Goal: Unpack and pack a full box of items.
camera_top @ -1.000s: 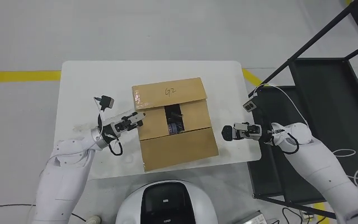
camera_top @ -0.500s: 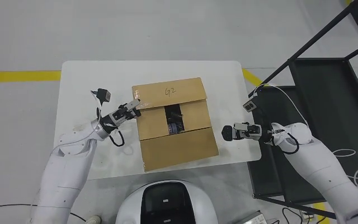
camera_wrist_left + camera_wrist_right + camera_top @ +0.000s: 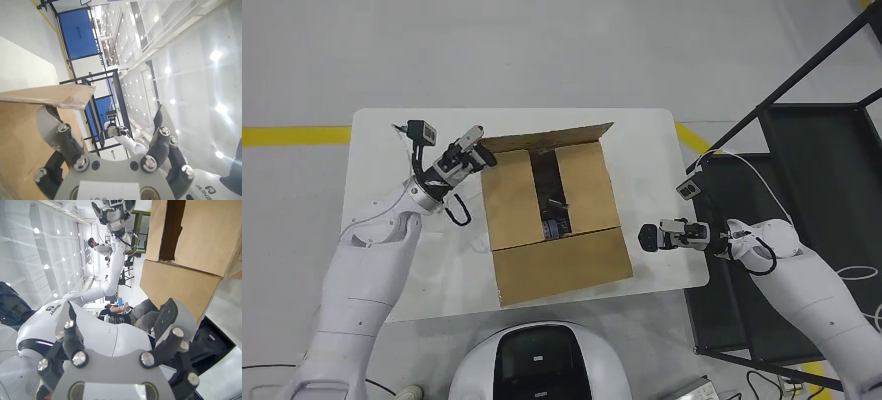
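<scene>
Cardboard box [image 3: 560,262] on the table [image 3: 382,210], centre of the frame, far flap [image 3: 542,137] standing up. What's the trick now?

Left gripper [image 3: 473,146] at its upper-left corner, fingers apart: I'd push that flap fully back, gently, so it doesn't tear. Right gripper [image 3: 647,237] hovers right of the box, fingers spread too.

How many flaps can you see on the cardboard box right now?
4. The far flap stands raised at the left claw; the near flap lies flat; the left inner flap and right inner flap lie flat beside the central gap. None seems hidden.
</scene>
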